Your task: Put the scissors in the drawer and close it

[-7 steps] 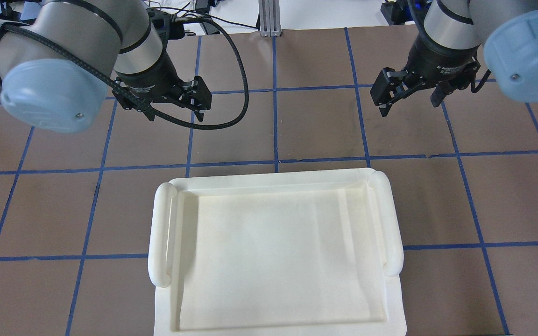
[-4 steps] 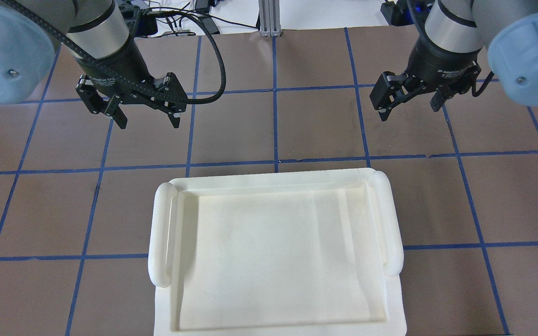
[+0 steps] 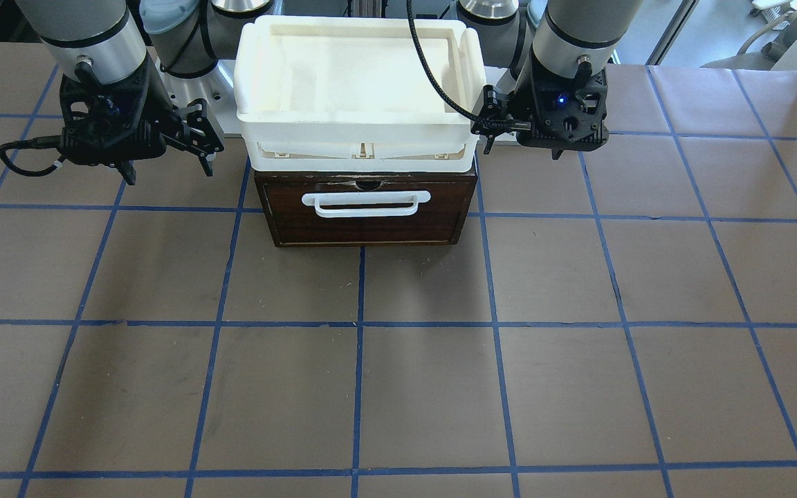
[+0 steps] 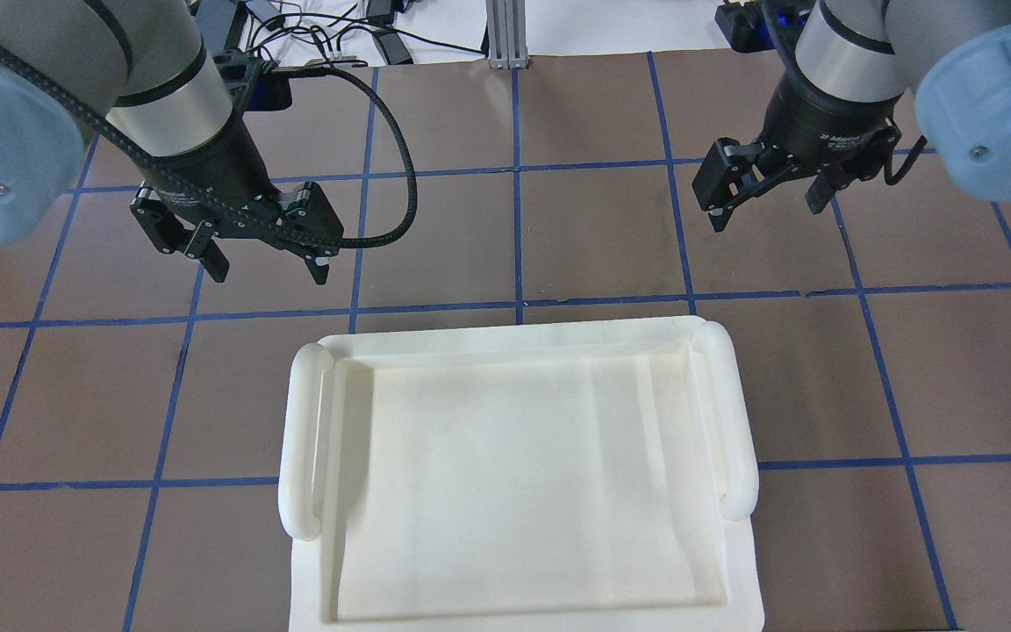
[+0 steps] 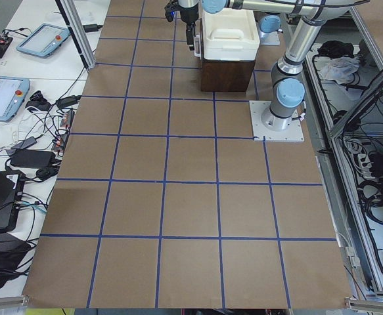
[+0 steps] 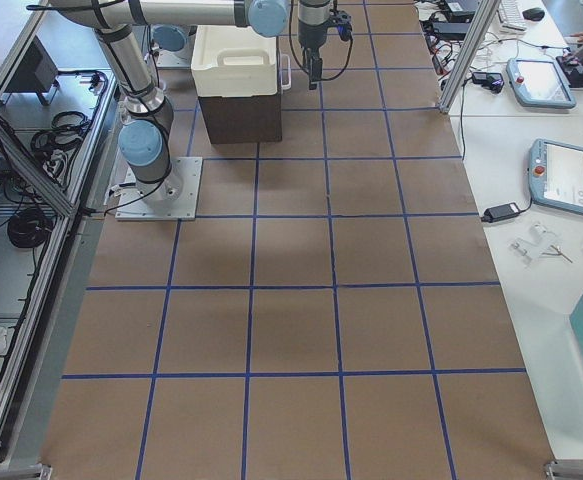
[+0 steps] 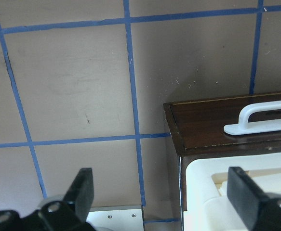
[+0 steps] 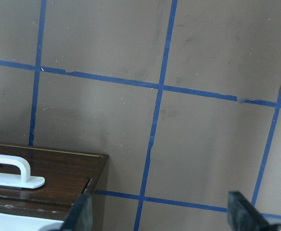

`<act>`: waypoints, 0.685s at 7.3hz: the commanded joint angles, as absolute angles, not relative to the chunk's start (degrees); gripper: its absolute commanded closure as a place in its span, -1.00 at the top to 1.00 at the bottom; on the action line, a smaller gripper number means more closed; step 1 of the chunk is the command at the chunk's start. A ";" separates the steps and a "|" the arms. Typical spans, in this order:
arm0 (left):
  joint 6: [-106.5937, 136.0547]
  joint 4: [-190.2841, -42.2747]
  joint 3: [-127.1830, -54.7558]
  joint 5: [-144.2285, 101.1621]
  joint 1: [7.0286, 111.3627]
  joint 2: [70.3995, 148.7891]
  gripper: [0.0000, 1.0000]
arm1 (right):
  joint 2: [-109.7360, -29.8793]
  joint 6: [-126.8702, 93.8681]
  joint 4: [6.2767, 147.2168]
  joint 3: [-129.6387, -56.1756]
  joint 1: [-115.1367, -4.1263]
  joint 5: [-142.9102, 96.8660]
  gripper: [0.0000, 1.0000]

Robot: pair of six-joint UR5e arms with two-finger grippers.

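Note:
The drawer (image 3: 364, 221) has a dark brown front and a white bar handle (image 3: 365, 203). It sits pushed in, flush under the white plastic tray (image 4: 505, 338). No scissors show in any view. My left gripper (image 4: 268, 268) is open and empty, hovering beyond the tray's far left corner. My right gripper (image 4: 767, 206) is open and empty, hovering beyond the tray's far right corner. The left wrist view shows the drawer front (image 7: 203, 125) between open fingers (image 7: 82, 185). The right wrist view shows the drawer's corner (image 8: 58, 168).
The brown table (image 3: 398, 387) carries a blue tape grid. Cables and power bricks (image 4: 339, 31) lie past its far edge. Side benches hold tablets (image 5: 4, 95) and cables. My left gripper (image 3: 521, 142) and right gripper (image 3: 167, 162) flank the drawer box.
My left arm has swung left and back toward the tray's far left corner, still open. My right gripper has hardly moved.

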State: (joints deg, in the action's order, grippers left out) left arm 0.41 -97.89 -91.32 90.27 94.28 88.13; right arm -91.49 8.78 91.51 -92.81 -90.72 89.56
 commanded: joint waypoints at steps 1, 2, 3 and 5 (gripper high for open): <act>0.26 -96.52 -91.59 90.00 93.52 87.80 1.00 | -91.67 8.79 91.41 -92.81 -91.49 89.56 1.00; 0.26 -94.94 -91.06 89.91 92.65 87.98 1.00 | -91.67 8.79 91.41 -92.81 -91.67 89.56 1.00; 0.18 -94.92 -91.05 90.09 91.42 87.98 1.00 | -91.58 8.79 91.41 -92.81 -91.67 89.65 1.00; 0.17 -95.01 -91.14 89.74 90.97 88.07 1.00 | -91.41 8.88 91.41 -92.90 -91.67 90.17 1.00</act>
State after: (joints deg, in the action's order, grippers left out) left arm 0.16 -95.07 -91.11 89.88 91.28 87.99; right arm -91.51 8.81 91.41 -92.87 -91.64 89.80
